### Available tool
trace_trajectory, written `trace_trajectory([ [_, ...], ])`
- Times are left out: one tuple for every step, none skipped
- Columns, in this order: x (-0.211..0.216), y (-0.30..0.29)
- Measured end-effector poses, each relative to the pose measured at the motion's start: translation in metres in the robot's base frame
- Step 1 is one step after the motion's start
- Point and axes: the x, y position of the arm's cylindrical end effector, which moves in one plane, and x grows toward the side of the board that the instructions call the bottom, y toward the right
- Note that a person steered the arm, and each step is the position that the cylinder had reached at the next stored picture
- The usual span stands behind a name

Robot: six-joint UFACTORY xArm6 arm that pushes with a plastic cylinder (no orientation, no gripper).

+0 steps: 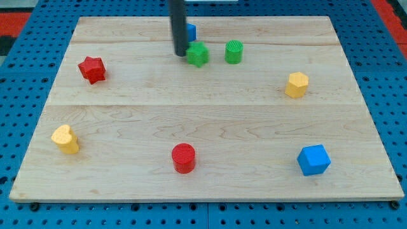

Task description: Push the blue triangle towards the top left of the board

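Note:
A blue block (191, 31), probably the blue triangle, sits near the board's top edge, mostly hidden behind my dark rod. My tip (180, 53) rests on the board just below and left of it, touching the left side of a green star (198, 55). Only the blue block's right part shows, so I cannot make out its shape.
A green cylinder (234, 51) stands right of the green star. A red star (92, 69) is at the left, a yellow heart (65, 138) at lower left, a red cylinder (184, 158) at bottom centre, a blue cube (313, 159) at lower right, a yellow hexagon (296, 84) at right.

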Motion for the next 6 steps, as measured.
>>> trace_trajectory([
  [0.002, 0.032],
  [-0.003, 0.032],
  [-0.006, 0.030],
  [-0.009, 0.006],
  [-0.032, 0.027],
  [-0.059, 0.050],
])
